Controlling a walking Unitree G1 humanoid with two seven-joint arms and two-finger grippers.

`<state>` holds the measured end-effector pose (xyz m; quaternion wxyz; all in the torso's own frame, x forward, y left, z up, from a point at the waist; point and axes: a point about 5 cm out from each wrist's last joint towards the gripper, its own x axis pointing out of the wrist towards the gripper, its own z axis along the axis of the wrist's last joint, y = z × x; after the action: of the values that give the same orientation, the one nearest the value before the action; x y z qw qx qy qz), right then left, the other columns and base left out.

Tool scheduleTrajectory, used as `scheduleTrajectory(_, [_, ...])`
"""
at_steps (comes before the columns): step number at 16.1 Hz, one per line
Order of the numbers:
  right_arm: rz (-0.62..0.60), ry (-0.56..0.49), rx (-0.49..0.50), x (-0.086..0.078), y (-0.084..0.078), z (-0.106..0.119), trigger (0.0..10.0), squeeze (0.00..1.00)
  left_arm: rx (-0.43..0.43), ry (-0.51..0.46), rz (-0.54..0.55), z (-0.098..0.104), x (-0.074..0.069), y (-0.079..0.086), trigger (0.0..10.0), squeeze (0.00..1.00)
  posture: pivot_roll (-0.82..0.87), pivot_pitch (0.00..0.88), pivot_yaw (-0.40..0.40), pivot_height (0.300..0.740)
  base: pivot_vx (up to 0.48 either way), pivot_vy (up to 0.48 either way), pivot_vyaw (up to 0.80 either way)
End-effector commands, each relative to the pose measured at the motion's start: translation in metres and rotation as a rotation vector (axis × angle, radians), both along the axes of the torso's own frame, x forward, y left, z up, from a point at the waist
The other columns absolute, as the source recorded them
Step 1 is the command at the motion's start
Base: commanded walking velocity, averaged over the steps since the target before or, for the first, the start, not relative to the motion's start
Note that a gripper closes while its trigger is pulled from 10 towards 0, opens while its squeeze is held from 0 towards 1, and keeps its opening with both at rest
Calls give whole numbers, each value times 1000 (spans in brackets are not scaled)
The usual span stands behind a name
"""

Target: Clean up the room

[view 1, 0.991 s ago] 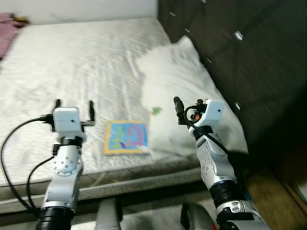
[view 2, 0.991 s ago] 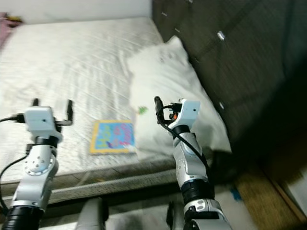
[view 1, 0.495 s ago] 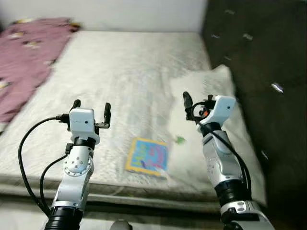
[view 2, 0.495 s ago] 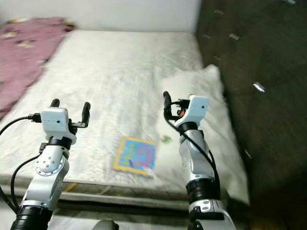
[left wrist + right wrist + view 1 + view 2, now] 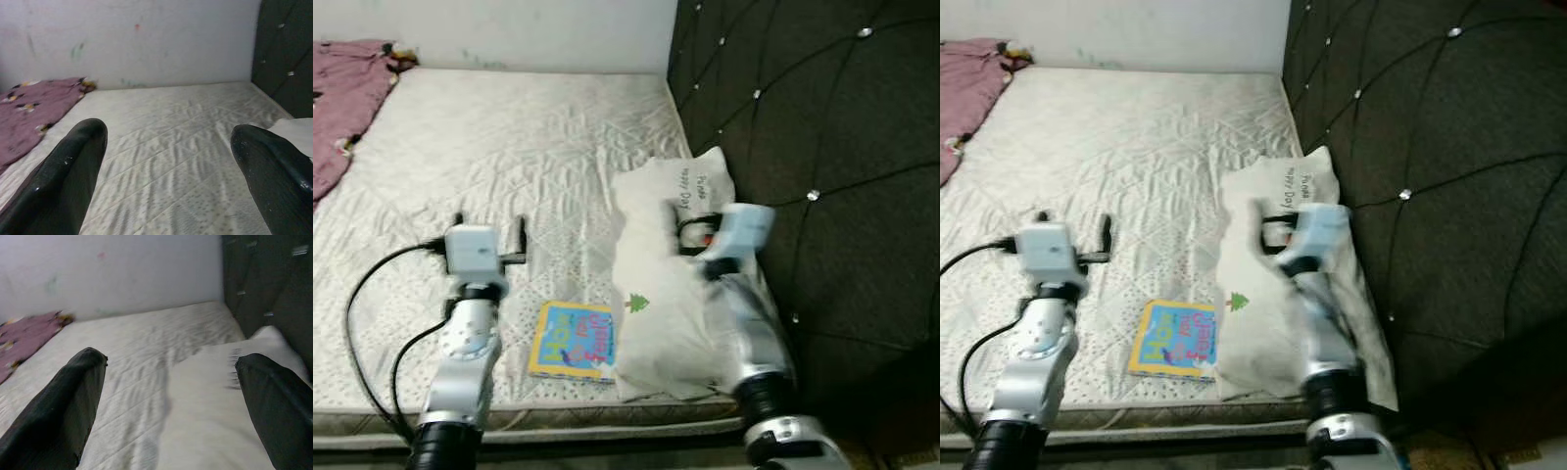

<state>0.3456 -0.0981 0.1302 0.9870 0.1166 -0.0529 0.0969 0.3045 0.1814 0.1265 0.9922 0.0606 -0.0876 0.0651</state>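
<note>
Here, one book (image 5: pixel 571 341), one pillow (image 5: pixel 668 284); both grippers' fingers (image 5: pixel 73 166) spread, empty

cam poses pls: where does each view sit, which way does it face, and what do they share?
Left eye view: on the head, looking forward and down at the mattress, book and pillow; both silver arms show, with the left gripper raised.
Right eye view: stereo twin, same scene, right gripper blurred over the pillow.
Left wrist view: along its two open fingers, across the mattress to the wall and purple blanket.
Right wrist view: along its open fingers, pillow beneath.
Shared: mattress, blanket, dark headboard.
</note>
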Motion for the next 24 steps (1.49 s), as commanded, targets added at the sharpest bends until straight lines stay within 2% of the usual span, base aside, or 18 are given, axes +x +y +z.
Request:
scheduleTrajectory(1, [-60, 13, -35, 1, -12, 0, 10000, 0, -7, 7, -17, 0, 0, -6, 10000, 0, -61, 82, -13, 740, 0, 0, 0])
scheduleTrajectory(3, [-32, -15, -50, -2, -14, 0, 10000, 0, -21, 11, -29, -1, 2, -8, 10000, 0, -64, 83, -15, 740, 0, 0, 0])
scheduleTrajectory(4, [-57, -12, -71, -1, -17, 0, 10000, 0, -35, 9, -47, 0, 3, -10, 10000, 0, -65, 80, -16, 740, 0, 0, 0])
scheduleTrajectory(9, [-48, -3, -38, 0, -13, 1, 10000, 0, -67, 16, -68, -1, 3, -12, 10000, 0, -60, 77, -24, 740, 0, 0, 0])
scheduleTrajectory(13, [-47, 14, -42, 0, -11, -1, 10000, 0, -98, 25, -74, -2, 3, -13, 10000, 0, -59, 80, -20, 740, 0, 428, 0])
scheduleTrajectory(14, [-50, 14, -45, 0, -11, -2, 10000, 0, -135, 37, -58, -3, 4, -12, 10000, 0, -61, 81, -18, 740, 0, 480, 0])
scheduleTrajectory(17, [-18, 11, -10, -1, -8, -1, 10000, 0, -144, 31, -55, 0, 7, -12, 10000, 0, -64, 84, -19, 740, 0, 480, 0])
scheduleTrajectory(24, [11, 7, -27, 0, -4, 1, 10000, 0, -171, 32, -43, 0, 8, -14, 10000, 0, -69, 83, -26, 740, 0, 480, 0])
